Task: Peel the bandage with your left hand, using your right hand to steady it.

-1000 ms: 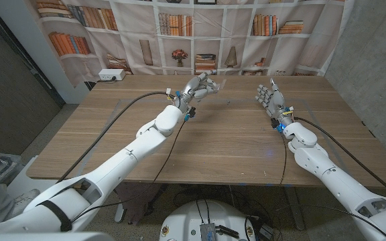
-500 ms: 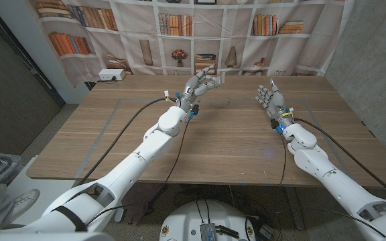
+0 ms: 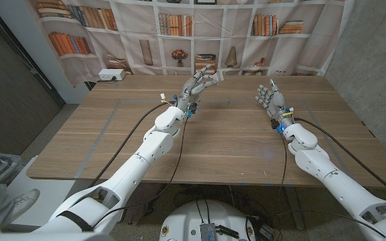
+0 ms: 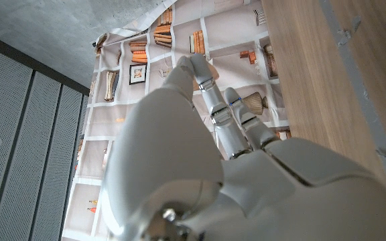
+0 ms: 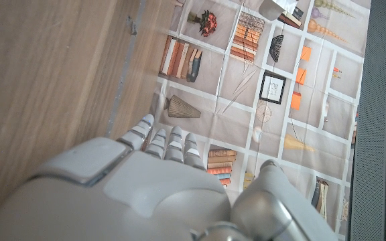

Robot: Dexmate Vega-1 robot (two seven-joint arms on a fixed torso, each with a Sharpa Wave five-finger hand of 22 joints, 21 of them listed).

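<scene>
Bandage: I can make it out, small and pale, at the fingertips of my left hand. My left hand (image 3: 200,86) hangs far out, fingertips pinched, holding it. My right hand (image 3: 268,98) waits opposite, upright, apparently empty, ready to steady.

Even, soft indoor light, faint shadows; head view bends at its edges.

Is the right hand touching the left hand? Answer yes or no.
No. In the head view the right hand stands well apart from the left hand.
</scene>
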